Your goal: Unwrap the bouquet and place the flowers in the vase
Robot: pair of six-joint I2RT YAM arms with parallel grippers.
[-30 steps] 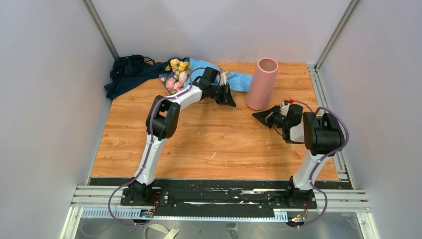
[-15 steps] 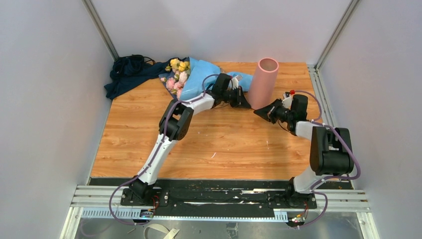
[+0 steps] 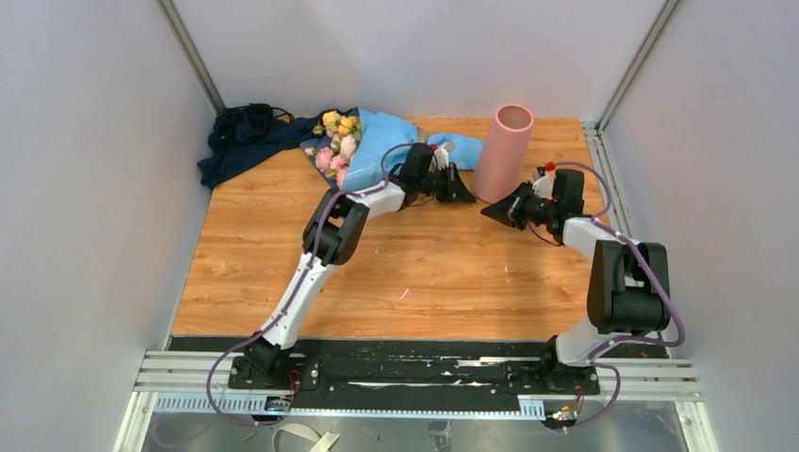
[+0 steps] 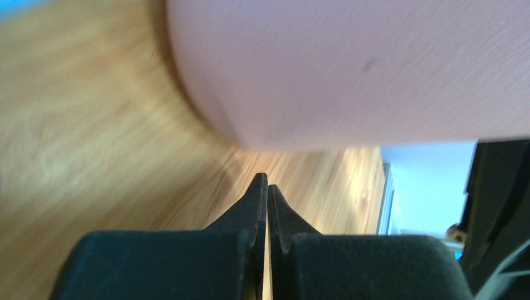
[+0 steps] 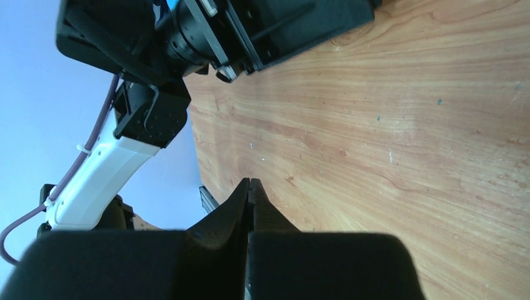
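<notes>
**Grippers meet beside the vase, bouquet unopened**

Cloth comes first from the left: one dark navy heap (image 3: 240, 141) bunched in the back corner, farthest from the vase (image 3: 501, 155). It looks pushed aside, out of the work.

Next toward the vase lies the single bouquet (image 3: 369, 151), flat on the wooden table (image 3: 396, 273). Its blue paper (image 3: 386, 132) is wrapped round it, and the narrow end reaches almost to the vase's left side. The flowers (image 3: 334, 141), several pink and yellow heads too crowded to count, point away from the vase.

The left gripper (image 3: 468, 196) reaches across the wrap with its tips just beside the base of the vase. Its jaws are clenched flat together with nothing between them. My guess is that it is nudging or steadying the vase, not going for the paper.

There is one vase, a pink cylinder standing with its mouth up and nothing in it.

The right gripper (image 3: 487, 214), one of two, hovers above the table at the near side of the vase, pointing at its partner. It too is pinched tight on nothing, so the pair seem to be bracketing the vase.
</notes>
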